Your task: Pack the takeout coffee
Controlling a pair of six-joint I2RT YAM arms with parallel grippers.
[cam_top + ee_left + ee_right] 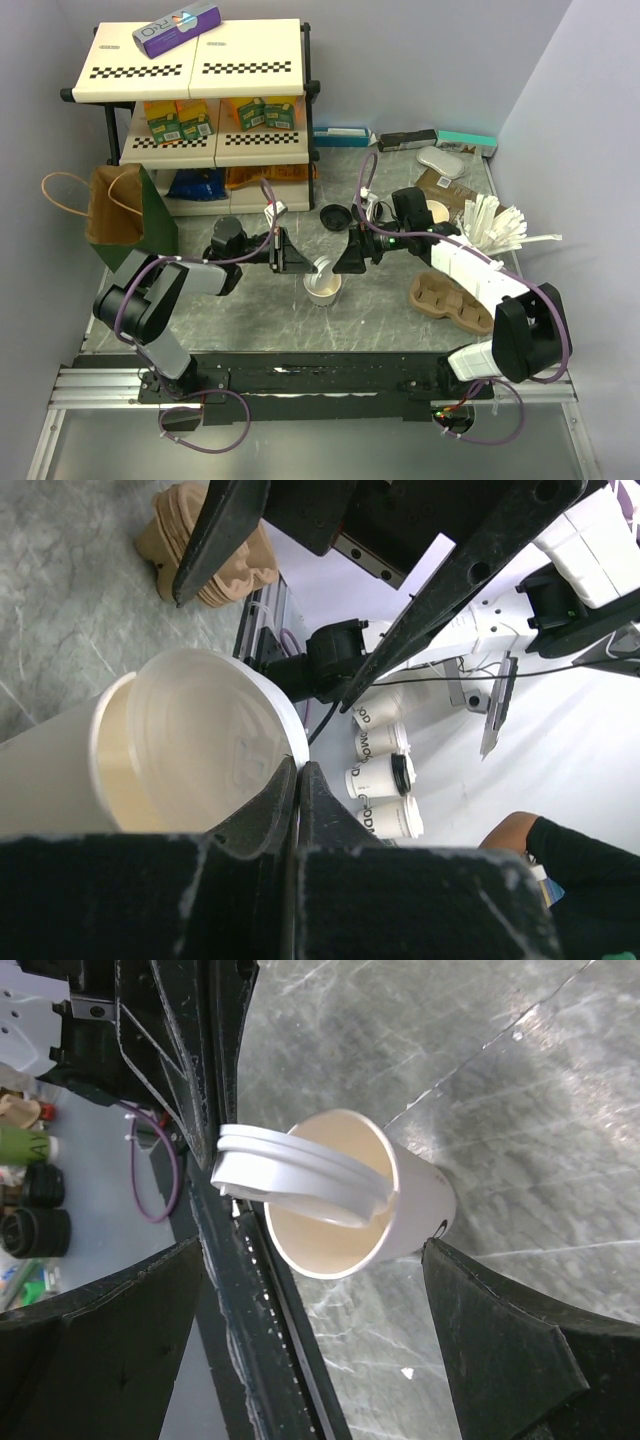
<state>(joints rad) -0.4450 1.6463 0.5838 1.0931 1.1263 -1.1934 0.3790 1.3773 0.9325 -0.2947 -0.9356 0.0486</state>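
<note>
Cup [420, 1205] standing on table [520, 1080] | likely handling light, crushable, best gripped low on wall | left jaws pinching lid [300, 1170] rim | right jaws gaping, flanking cup.

The paper cup [323, 291] was white outside and pale tan inside, and the lid [300, 1175] was white. The cup tray [452, 302] was brown, and the table [260, 320] was mottled grey with pale veining. The shelf [190, 55] was cream, edged with black-and-white checks.
</note>
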